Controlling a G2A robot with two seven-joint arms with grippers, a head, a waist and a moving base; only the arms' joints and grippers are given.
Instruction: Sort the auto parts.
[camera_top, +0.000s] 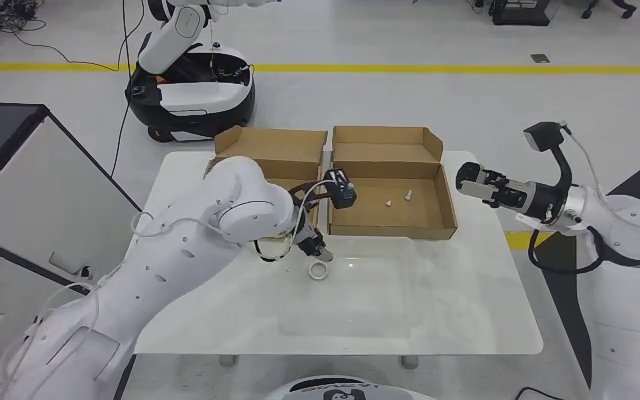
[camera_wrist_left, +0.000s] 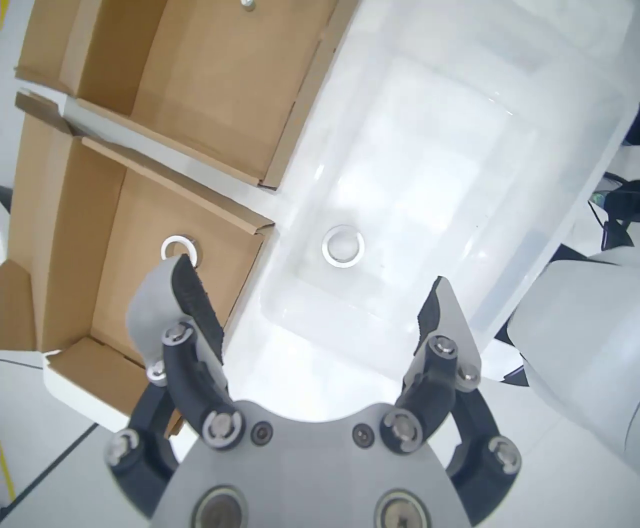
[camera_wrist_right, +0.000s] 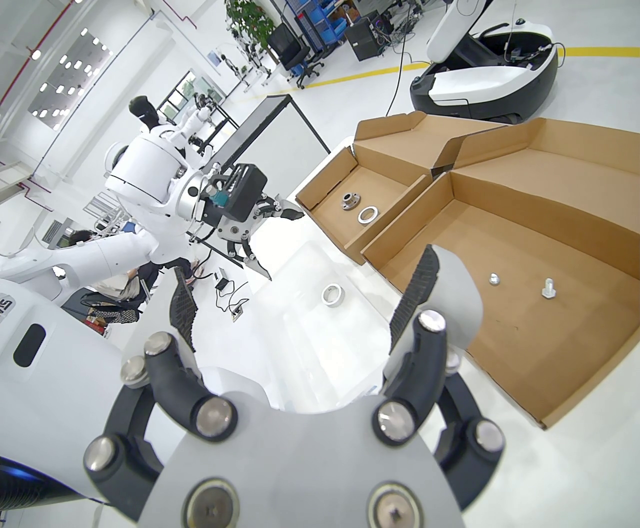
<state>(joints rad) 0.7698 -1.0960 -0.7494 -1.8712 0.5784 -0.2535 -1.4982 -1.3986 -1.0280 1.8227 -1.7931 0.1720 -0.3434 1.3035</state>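
A silver ring (camera_top: 318, 271) lies in a clear shallow tray (camera_top: 420, 300) on the white table. My left gripper (camera_top: 313, 249) hangs open just above and behind the silver ring (camera_wrist_left: 343, 245), nothing between its fingers (camera_wrist_left: 192, 295). The left cardboard box (camera_wrist_right: 325, 180) holds a second ring (camera_wrist_right: 369, 214) and a dark flange (camera_wrist_right: 350, 200). Two bolts (camera_top: 387, 203) (camera_top: 407, 194) lie in the right box (camera_top: 425, 220). My right gripper (camera_top: 462, 183) is open and empty, held off the right box's outer side; my left gripper (camera_wrist_right: 260, 235) stands far beyond it.
Both boxes have upright flaps at the back (camera_top: 270, 145). Another robot's base (camera_top: 190, 100) stands on the floor behind the table. A black-framed stand (camera_top: 40, 170) is off the table's left side.
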